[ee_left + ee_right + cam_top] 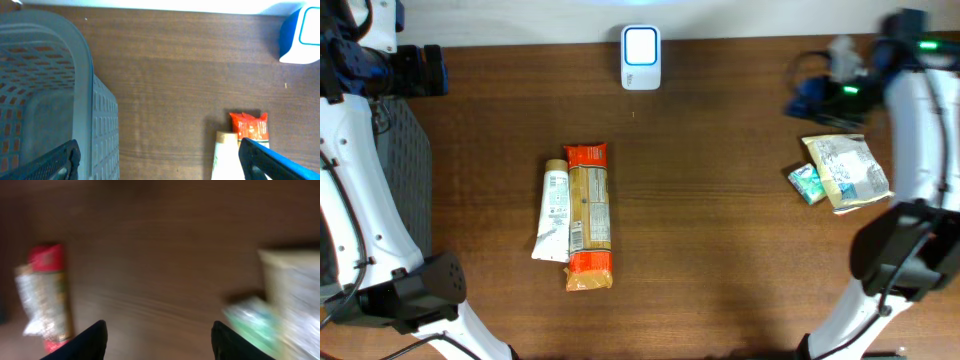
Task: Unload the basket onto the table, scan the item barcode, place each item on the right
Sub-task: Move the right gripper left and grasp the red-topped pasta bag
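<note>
Overhead view: the barcode scanner (641,57) stands at the far edge of the table (720,240), about the middle. None of the items is near it. An orange snack packet (589,215) lies flat mid-table with a white tube (553,212) pressed along its left side. Over on my right, a pale crinkly packet (850,172) sits with a small green box (807,184) touching its left edge. My left gripper (428,70) hangs at the far left corner above the grey basket (405,165). My right gripper (807,100) is up near the far right, behind the pale packet and clear of it.

Left wrist view: my left gripper (160,170) is spread wide with nothing between the fingers (55,162). The basket (85,75) fills the left, the scanner (300,35) is top right, and the orange packet (248,125) and tube (225,157) show at the bottom.

Right wrist view: super blurry, tbh. My right gripper (160,345) has its fingers (92,340) apart, just bare table between them. The orange packet (45,295) smears on the left, the green box (250,325) and pale packet (295,295) on the right.
</note>
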You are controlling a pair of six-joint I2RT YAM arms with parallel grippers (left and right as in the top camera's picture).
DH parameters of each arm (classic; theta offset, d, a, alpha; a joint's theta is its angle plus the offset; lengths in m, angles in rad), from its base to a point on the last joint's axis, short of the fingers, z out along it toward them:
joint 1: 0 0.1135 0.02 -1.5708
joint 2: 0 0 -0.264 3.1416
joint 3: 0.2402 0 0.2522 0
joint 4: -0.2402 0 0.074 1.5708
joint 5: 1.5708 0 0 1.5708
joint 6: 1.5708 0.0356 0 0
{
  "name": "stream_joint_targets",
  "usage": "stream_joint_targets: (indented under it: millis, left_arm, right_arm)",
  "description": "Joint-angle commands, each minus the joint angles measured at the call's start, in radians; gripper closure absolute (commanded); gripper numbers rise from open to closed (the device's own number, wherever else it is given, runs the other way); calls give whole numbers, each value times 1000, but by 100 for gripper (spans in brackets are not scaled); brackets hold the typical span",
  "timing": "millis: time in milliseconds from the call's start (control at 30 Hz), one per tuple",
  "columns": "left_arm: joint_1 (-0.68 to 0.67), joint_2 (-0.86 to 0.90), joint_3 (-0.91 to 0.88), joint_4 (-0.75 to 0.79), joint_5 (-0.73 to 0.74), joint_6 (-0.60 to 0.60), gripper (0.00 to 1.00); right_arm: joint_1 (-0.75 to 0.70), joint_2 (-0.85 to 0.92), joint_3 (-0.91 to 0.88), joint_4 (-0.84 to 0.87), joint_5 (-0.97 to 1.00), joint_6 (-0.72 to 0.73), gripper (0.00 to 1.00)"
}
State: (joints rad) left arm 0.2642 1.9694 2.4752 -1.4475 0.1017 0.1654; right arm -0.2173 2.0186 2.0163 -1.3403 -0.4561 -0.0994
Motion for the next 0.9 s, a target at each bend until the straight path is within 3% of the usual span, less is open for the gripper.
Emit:
stream_joint_targets:
  millis: [0, 133, 300, 633, 667, 767, 867]
  left_arm:
    - [1, -2, 4, 2, 8, 16, 1]
    - [1, -2, 4, 2, 7, 16, 1]
    - [1, -2, 4, 2, 8, 16, 1]
    - [1, -2, 4, 2, 7, 16, 1]
    - [1, -2, 4, 2, 7, 16, 1]
    - [1, -2, 4, 2, 8, 16, 1]
    - [1, -2, 4, 2, 7, 16, 1]
  right_arm:
    - [246, 3, -137, 154, -196, 28, 34]
    - [496, 51, -267, 360, -195, 148, 33]
    - [691, 117, -332, 570, -154, 352, 34]
    - [819, 253, -332, 615, -26, 502, 34]
    - [826, 263, -332, 616, -32, 506, 43]
    - [843, 283, -332, 624, -34, 525, 50]
    - [864, 285, -332, 643, -32, 525, 50]
